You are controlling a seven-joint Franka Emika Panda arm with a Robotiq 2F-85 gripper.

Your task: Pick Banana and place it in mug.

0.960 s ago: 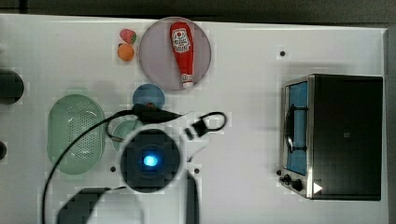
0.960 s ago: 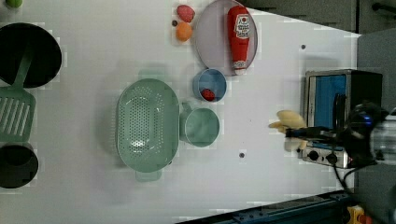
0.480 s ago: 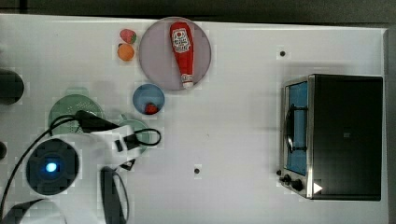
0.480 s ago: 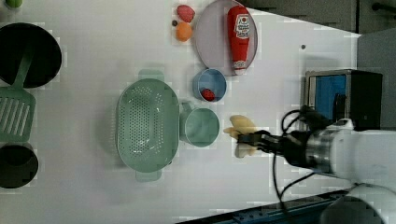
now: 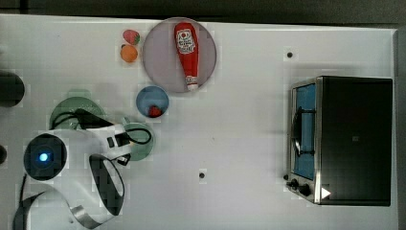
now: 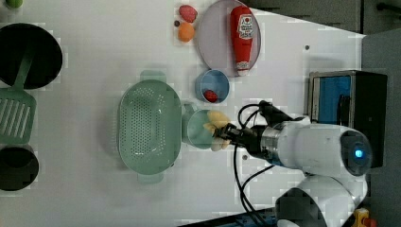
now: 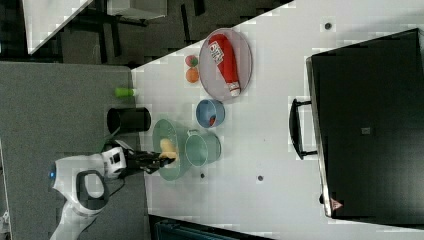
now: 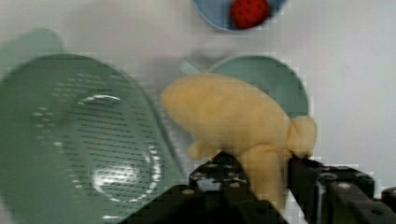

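The yellow banana (image 8: 229, 116) is clamped between my gripper's (image 8: 261, 179) black fingers (image 8: 303, 170). In the left view the banana (image 6: 216, 126) hangs over the right rim of the pale mint-green mug (image 6: 197, 128), with the gripper (image 6: 223, 137) just to its right. The wrist view shows the mug (image 8: 280, 79) partly hidden behind the banana. In the right view the banana (image 7: 168, 148) shows in front of the colander, beside the mug (image 7: 202, 148). In the top view my arm covers part of the mug (image 5: 141, 143).
A large green colander (image 6: 149, 125) stands right against the mug. A blue bowl (image 6: 212, 86) holding a red berry sits close by. Further off are a plate (image 6: 213, 40) with a ketchup bottle (image 6: 243, 30), a toaster oven (image 5: 344, 139), a black pan (image 6: 28, 54) and a spatula (image 6: 16, 113).
My arm has carried the banana from beside the toaster oven leftward in the left view, to over the mug. The jaws closed slightly on it.
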